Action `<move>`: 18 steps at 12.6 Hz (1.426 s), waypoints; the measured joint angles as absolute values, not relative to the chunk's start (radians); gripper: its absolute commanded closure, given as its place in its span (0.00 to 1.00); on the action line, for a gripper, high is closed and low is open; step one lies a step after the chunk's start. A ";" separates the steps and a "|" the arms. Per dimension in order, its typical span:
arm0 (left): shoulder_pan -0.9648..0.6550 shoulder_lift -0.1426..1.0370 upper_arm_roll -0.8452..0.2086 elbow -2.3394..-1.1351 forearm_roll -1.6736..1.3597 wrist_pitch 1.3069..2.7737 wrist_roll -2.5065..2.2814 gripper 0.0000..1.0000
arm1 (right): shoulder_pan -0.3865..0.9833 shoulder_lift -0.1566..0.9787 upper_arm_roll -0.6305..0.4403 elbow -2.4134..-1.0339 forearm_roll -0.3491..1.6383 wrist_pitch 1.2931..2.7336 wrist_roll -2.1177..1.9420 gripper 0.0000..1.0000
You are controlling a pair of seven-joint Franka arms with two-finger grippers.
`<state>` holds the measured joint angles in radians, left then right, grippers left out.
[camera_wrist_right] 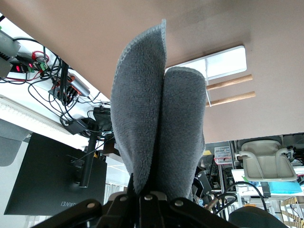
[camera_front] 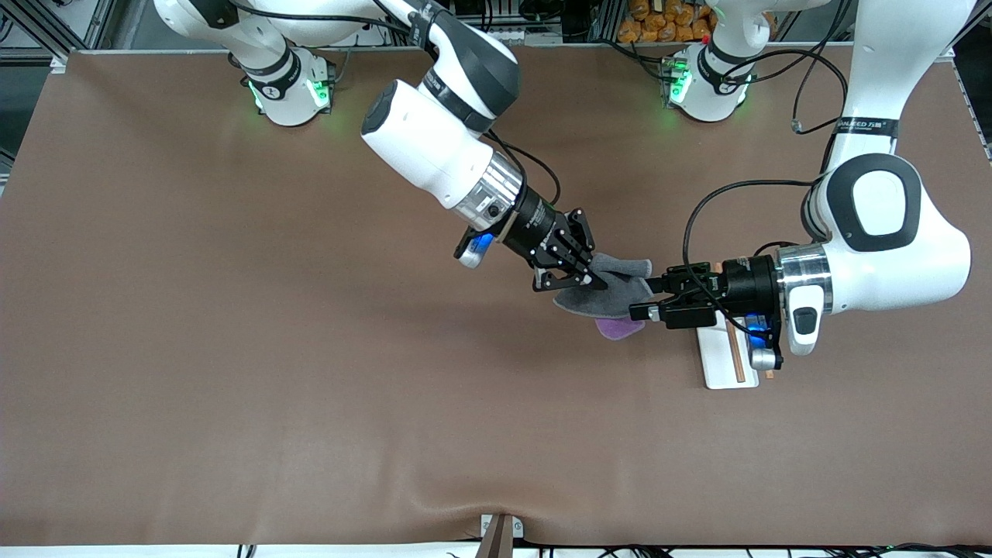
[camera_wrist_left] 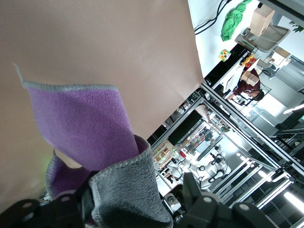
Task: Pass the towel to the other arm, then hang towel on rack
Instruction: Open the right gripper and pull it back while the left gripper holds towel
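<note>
The towel hangs in the air between the two grippers, dark grey outside with a purple corner drooping below. My right gripper is shut on one end of it; in the right wrist view the folded grey towel rises out of the closed gripper. My left gripper is open, with its fingers on either side of the towel's other end. In the left wrist view the towel sits between the spread fingers. The rack, a white tray with brown rods, lies on the table under the left wrist and also shows in the right wrist view.
The brown table spreads wide toward the right arm's end and toward the front camera. Both arm bases stand at the table's edge farthest from the front camera. A small bracket sits at the edge nearest that camera.
</note>
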<state>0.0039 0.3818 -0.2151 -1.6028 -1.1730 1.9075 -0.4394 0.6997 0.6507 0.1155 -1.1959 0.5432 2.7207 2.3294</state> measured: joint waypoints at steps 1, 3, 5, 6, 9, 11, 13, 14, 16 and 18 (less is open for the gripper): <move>0.002 0.382 -0.215 -1.603 -1.173 1.907 -0.440 0.42 | 0.700 0.651 0.116 -1.196 0.543 2.721 2.329 1.00; 0.001 0.382 -0.215 -1.603 -1.173 1.907 -0.442 0.75 | 0.700 0.651 0.115 -1.196 0.542 2.721 2.329 1.00; 0.006 0.382 -0.215 -1.603 -1.173 1.907 -0.443 0.96 | 0.700 0.651 0.116 -1.196 0.533 2.721 2.329 1.00; 0.007 0.382 -0.214 -1.603 -1.173 1.907 -0.443 1.00 | 0.700 0.651 0.116 -1.196 0.531 2.721 2.329 1.00; 0.007 0.382 -0.214 -1.603 -1.173 1.907 -0.443 1.00 | 0.700 0.651 0.116 -1.196 0.529 2.721 2.329 1.00; 0.007 0.382 -0.210 -1.603 -1.173 1.904 -0.443 1.00 | 0.700 0.651 0.116 -1.196 0.529 2.721 2.329 1.00; 0.013 0.382 -0.207 -1.603 -1.173 1.897 -0.443 1.00 | 0.700 0.651 0.116 -1.196 0.529 2.721 2.329 0.98; 0.021 0.382 -0.207 -1.602 -1.173 1.888 -0.443 1.00 | 0.700 0.651 0.115 -1.196 0.529 2.721 2.329 0.54; 0.037 0.381 -0.207 -1.595 -1.173 1.870 -0.443 1.00 | 0.700 0.651 0.115 -1.196 0.529 2.721 2.329 0.00; 0.044 0.379 -0.206 -1.581 -1.155 1.858 -0.443 1.00 | 0.700 0.651 0.115 -1.196 0.529 2.721 2.329 0.00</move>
